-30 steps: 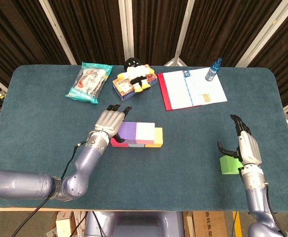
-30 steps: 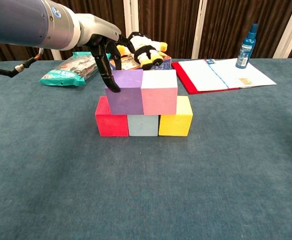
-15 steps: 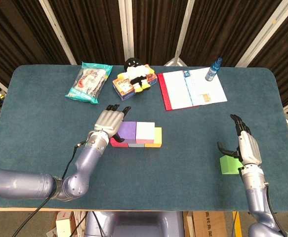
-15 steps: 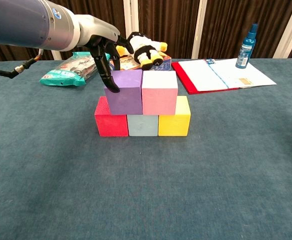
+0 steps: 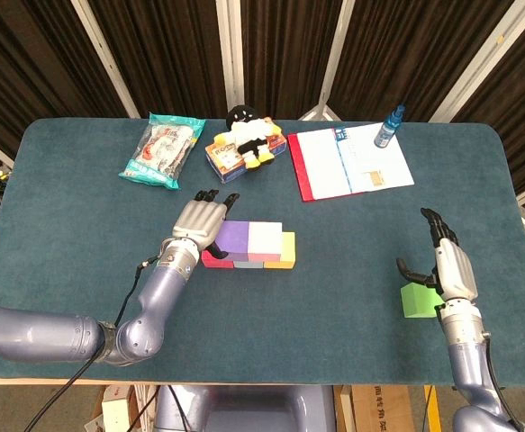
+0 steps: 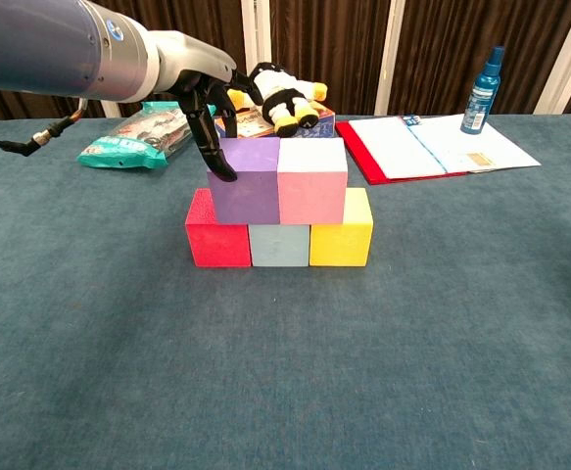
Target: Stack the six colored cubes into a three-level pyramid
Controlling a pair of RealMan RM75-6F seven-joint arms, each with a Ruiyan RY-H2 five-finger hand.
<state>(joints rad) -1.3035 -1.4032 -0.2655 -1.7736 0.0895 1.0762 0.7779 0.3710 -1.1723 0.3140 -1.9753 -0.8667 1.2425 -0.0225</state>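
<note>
The right hand hangs with its fingers spread and nothing in them, directly above and just behind the green cube — the one block not yet on the stack, lying near the table's right front edge and well apart from the rest. That is the relation the next move turns on: the cube sits just beneath this hand's palm, so the right arm is plainly the nearer one, and the cube, having no long axis to speak of, can be taken from any side. From there it must travel left across the blue table to the pyramid, where the red cube, pale blue cube and yellow cube form the bottom row and the purple cube and pink cube sit touching on top. The left hand is open too, holding nothing, thumb at the purple cube's front face and the other fingers behind it — probably steadying it. I see no container in play; the snack bag and open notebook lie at the back.
</note>
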